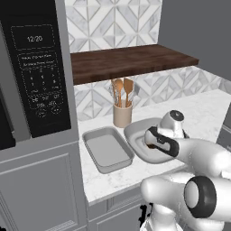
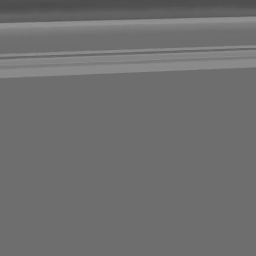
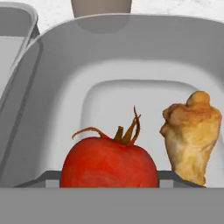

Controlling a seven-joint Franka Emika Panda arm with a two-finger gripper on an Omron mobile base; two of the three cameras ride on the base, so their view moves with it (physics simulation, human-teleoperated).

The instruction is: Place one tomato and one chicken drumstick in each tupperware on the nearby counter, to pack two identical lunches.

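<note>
The end effector hangs low over the wider, rounder grey tray, its dark tips spread wide with a red tomato with a curled stem sitting between them; I cannot tell whether they press on it or merely bracket it. A golden roasted chicken drumstick stands just beside the tomato inside the same tray. Judging by this, the rounder lunch looks nearly packed, and the step in hand is setting the tomato down there. The next move calls for freeing the tomato and lifting straight up, clear of the raised rim. The narrower rectangular grey tray lies alongside on the white marble-look tabletop, apparently still unfilled. A beige utensil crock stands close behind both trays, so room rearward is tight; rightward the tabletop offers more space.
</note>
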